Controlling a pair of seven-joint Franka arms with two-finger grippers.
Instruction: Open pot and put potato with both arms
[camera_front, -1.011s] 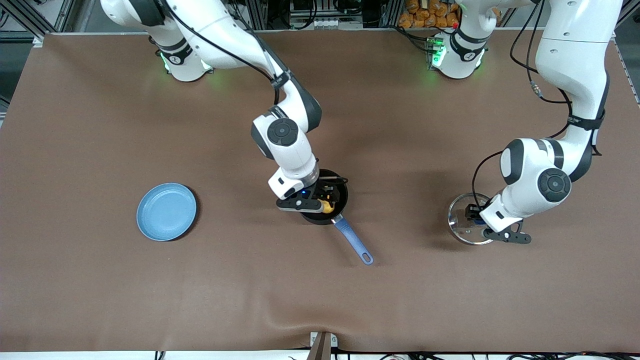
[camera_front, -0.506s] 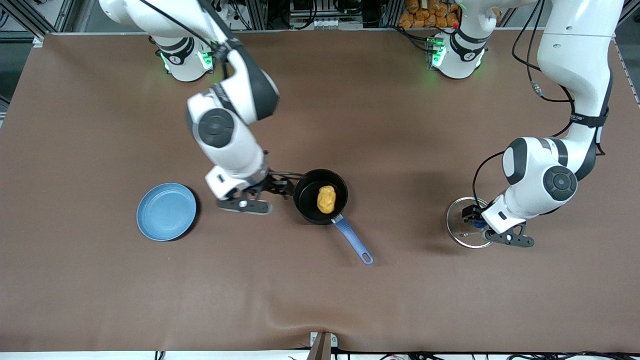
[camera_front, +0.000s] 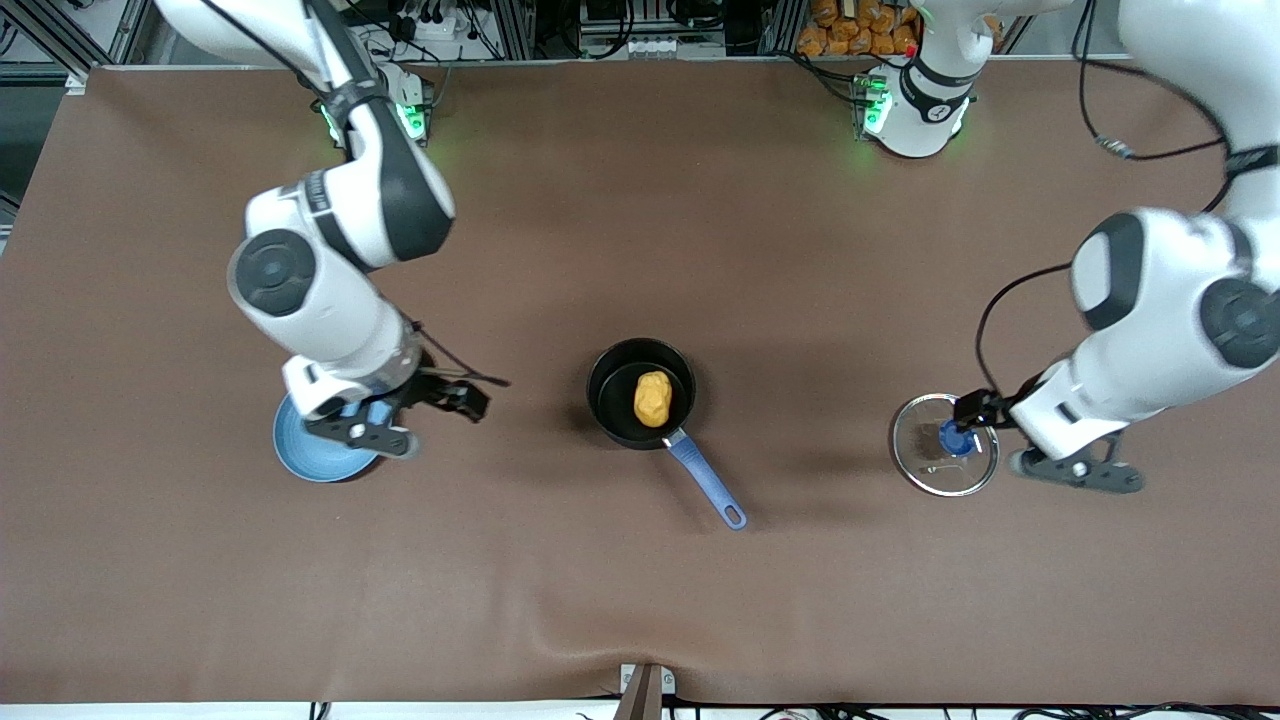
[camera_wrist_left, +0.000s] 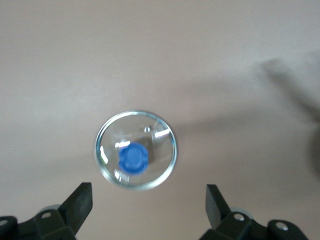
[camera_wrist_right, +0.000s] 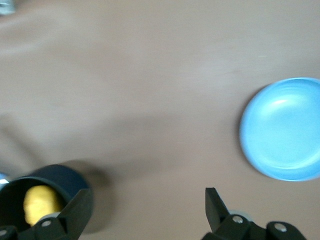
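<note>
**Hovering with both end effectors spread and empty**

My right end effector (camera_front: 455, 392) hangs over the tabletop (camera_front: 640, 600) beside the blue plate (camera_front: 300, 462). Potato (camera_front: 652, 398) sits inside the pot (camera_front: 612, 392). My left end effector (camera_front: 975, 412) hangs above the lid (camera_front: 940, 458).

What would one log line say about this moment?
potato: in pot | lid: on table, off pot | left end effector: open over lid | right end effector: open, empty

Blue plate (camera_front: 300, 462): right arm's wrist is covering its upper part in the front view.
Pot (camera_wrist_right: 47, 197): bottom corner of the right wrist view is cutting it off.
Left arm's forearm (camera_front: 1170, 300): showing blurred at the frame's edge.
</note>
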